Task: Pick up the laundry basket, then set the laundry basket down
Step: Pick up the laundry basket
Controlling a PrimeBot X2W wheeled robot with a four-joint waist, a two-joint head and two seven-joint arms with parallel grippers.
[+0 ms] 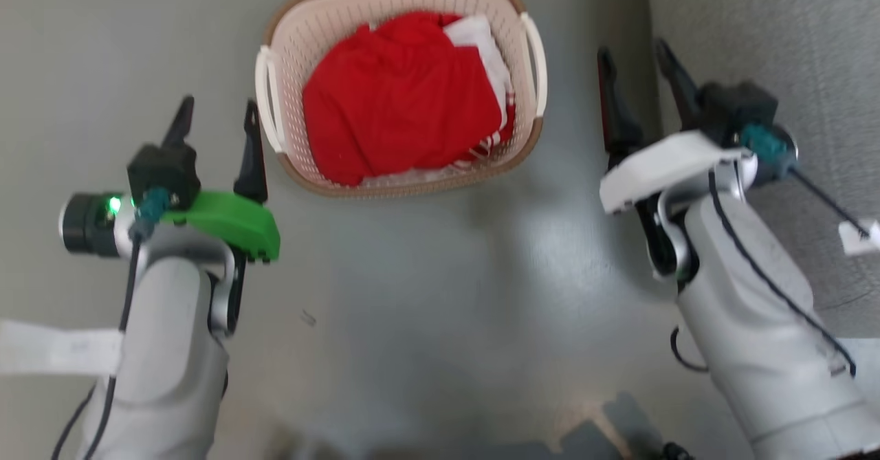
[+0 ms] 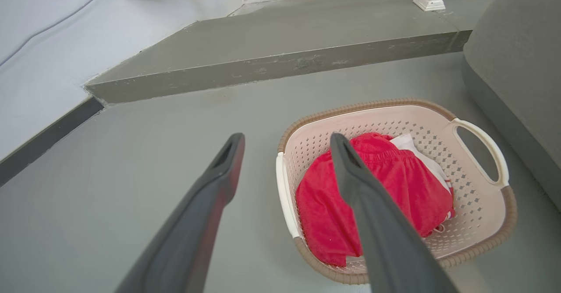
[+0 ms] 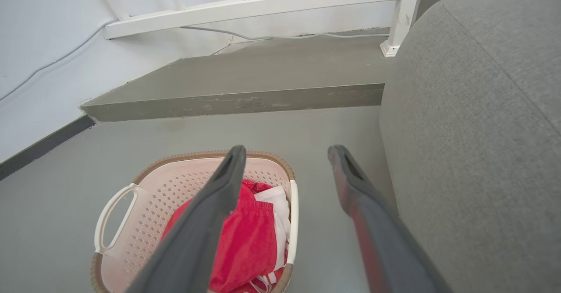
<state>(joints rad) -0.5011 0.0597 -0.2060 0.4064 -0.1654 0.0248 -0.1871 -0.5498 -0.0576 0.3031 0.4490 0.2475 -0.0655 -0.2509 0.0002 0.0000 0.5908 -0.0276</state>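
The laundry basket (image 1: 309, 34) is seen resting on the floor (image 1: 440, 274) between and slightly ahead of the two grippers, its handled ends turned toward them, the left gripper (image 1: 218, 109) lying nearer than the right gripper (image 1: 634, 51), both with fingers held apart and empty.

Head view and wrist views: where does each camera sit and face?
Head view: on the head, looking down at floor; laundry basket between left gripper and right gripper.
Left wrist view: along its own fingers toward the step; basket right.
Right wrist view: along its own fingers toward the step; basket left, sofa right.
All share basket and red cloth.
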